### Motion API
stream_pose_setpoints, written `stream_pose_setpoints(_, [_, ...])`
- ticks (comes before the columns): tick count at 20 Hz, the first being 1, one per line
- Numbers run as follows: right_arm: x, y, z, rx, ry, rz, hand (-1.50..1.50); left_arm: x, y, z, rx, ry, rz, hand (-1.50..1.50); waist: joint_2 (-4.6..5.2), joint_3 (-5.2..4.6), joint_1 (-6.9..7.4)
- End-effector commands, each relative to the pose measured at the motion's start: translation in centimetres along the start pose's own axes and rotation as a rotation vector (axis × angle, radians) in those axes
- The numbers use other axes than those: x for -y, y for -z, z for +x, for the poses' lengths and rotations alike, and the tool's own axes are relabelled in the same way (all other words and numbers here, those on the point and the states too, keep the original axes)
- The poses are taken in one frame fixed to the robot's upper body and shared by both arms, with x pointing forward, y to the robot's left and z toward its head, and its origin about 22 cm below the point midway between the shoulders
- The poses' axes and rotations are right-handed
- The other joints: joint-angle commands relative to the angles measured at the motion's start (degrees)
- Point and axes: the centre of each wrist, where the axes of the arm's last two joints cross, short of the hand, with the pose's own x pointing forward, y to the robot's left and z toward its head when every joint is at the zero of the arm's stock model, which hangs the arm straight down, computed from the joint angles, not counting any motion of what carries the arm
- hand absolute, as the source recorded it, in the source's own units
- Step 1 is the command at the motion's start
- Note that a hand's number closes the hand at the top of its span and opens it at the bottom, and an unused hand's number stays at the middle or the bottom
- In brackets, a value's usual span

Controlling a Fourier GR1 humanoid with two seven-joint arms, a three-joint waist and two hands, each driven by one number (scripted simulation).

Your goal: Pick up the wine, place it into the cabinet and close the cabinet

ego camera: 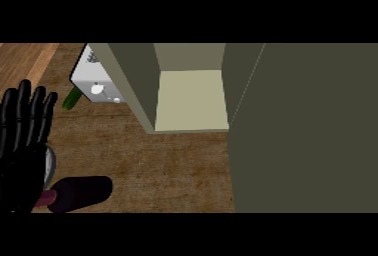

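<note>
The wine bottle [83, 192] is dark maroon with a reddish neck and lies on the wooden counter [170, 165] at the lower left. My left hand [22, 135] shows at the left edge, open with its fingers straight and pointing up; its lower part overlaps the bottle's neck end. The cabinet [133, 80] stands at the back with its inside open, showing a pale shelf [192, 100] with nothing on it. Its dark olive door [303, 130] is swung wide and fills the right side of the view. My right hand does not show.
A white appliance [96, 80] with round knobs stands left of the cabinet. A green cucumber-like object [71, 100] lies beside it. Bare wooden counter lies between the bottle and the cabinet.
</note>
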Motion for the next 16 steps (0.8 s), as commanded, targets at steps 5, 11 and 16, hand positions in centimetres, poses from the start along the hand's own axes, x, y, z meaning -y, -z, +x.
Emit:
stream_pose_setpoints(5, [-0.1, -3.4, 1.5, 0.058, 0.065, 0.067, -1.5, 1.4, -6.6, 3.6, 0.115, -0.04, -0.059, -1.5, 0.87, 0.12, 2.58])
stream_pose_setpoints(11, [-0.3, -3.1, 2.4, -0.069, 0.174, 0.28, -1.5, 4.0, -9.7, 4.3, -0.045, -0.356, -0.075, -1.5, 1.06, 0.1, 2.93])
stream_pose_setpoints(16, [0.2, -2.9, 6.0, -0.085, 0.148, 0.329, -1.5, 4.8, -12.0, 6.5, -0.062, -0.369, -0.089, -1.5, 1.11, 0.09, 2.85])
